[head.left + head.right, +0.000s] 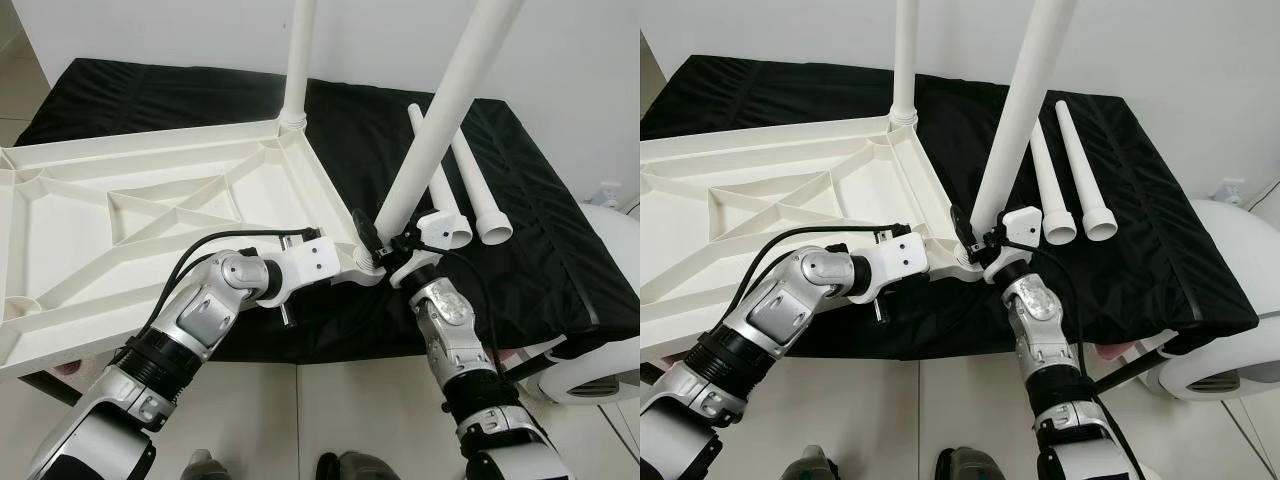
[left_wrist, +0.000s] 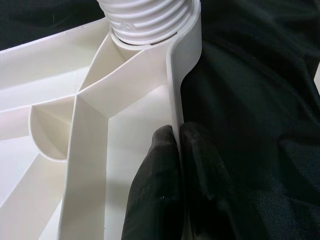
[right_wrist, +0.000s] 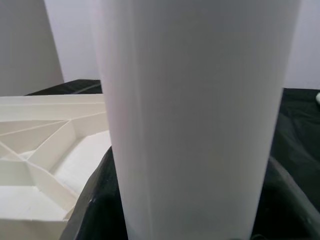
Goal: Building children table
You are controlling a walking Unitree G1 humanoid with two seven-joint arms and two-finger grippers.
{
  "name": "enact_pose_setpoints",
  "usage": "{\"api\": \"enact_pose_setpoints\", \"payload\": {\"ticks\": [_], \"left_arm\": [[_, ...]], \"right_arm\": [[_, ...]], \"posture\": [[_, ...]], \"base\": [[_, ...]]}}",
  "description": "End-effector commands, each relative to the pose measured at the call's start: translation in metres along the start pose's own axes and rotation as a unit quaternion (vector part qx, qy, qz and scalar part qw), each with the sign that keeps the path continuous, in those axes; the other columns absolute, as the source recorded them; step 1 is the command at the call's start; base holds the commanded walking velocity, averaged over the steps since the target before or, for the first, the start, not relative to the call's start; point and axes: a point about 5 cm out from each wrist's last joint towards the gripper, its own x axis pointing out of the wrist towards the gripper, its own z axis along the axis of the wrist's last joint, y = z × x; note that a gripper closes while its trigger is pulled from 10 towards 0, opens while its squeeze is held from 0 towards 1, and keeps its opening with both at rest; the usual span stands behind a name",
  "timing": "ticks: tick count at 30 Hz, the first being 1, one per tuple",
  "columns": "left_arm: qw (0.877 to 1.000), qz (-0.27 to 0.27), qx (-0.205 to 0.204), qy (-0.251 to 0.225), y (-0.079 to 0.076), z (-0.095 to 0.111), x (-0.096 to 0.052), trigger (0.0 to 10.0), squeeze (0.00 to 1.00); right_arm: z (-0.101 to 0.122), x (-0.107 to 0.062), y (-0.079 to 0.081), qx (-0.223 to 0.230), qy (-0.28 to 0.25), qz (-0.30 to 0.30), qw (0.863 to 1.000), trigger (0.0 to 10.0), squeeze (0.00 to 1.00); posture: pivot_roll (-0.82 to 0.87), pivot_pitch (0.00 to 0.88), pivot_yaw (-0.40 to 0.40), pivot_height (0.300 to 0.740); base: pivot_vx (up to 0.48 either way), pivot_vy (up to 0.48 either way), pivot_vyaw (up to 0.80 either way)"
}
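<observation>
Lying upside down across a black cloth-covered surface (image 1: pixel 540 200) is a white plastic tabletop (image 1: pixel 120 230), its ribbed underside facing up and its near corner jutting toward the robot. One white leg (image 1: pixel 298 60) is already standing upright in the far corner socket. A second leg (image 1: pixel 440 120) is standing about upright at the near corner socket (image 1: pixel 365 262), its lower end at or in the socket. Two spare legs (image 1: pixel 1065 170) are lying side by side on the cloth just beyond it.

The left gripper (image 1: pixel 350 262) is pinching the thin rim of the tabletop near that corner; in the left wrist view its black fingers (image 2: pixel 160 190) are pressed together on either side of the rim wall, steadying the panel. The right gripper (image 1: pixel 385 250) is clasping the second leg close to its base, fingers wrapped around the smooth tube.

Judging by the moulded plastic, these parts are probably light and stiff but slick. The leg seems best held low, near the threaded end, where turning it is easiest and its long top is swinging least. The tabletop seems best braced at the rim or a rib beside the socket.
</observation>
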Motion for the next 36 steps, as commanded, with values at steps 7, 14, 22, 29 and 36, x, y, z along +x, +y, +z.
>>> {"api": "enact_pose_setpoints", "payload": {"ticks": [7, 14, 22, 29, 36], "left_arm": [[1.000, 0.008, 0.000, 0.025, 0.001, -0.010, -0.007, 10.0, 0.00], [1.000, 0.008, -0.002, 0.026, 0.000, -0.010, -0.008, 10.0, 0.00], [1.000, 0.010, -0.005, 0.029, -0.001, -0.012, -0.010, 10.0, 0.00], [0.999, 0.011, -0.007, 0.031, -0.001, -0.012, -0.011, 10.0, 0.00], [0.999, 0.011, -0.008, 0.030, -0.003, -0.011, -0.010, 10.0, 0.00]], "right_arm": [[-0.038, -0.028, -0.012, 0.020, 0.101, -0.102, 0.989, 10.0, 0.00], [-0.034, -0.022, -0.010, 0.006, 0.109, -0.140, 0.984, 10.0, 0.00], [-0.032, -0.016, -0.009, 0.005, 0.126, -0.182, 0.975, 10.0, 0.00], [-0.029, -0.010, -0.012, 0.012, 0.143, -0.210, 0.967, 10.0, 0.00], [-0.025, -0.011, -0.017, 0.000, 0.152, -0.243, 0.958, 10.0, 0.00]], "posture": [[0.06, 0.079, -0.076, 0.740], [0.07, 0.090, -0.078, 0.740], [0.07, 0.103, -0.084, 0.740], [0.07, 0.110, -0.086, 0.740], [0.07, 0.107, -0.089, 0.740]], "base": [[0.000, 0.000, 0.00], [0.000, 0.000, 0.00], [0.000, 0.000, 0.00], [0.000, 0.000, 0.00], [0.000, 0.000, 0.00]]}}
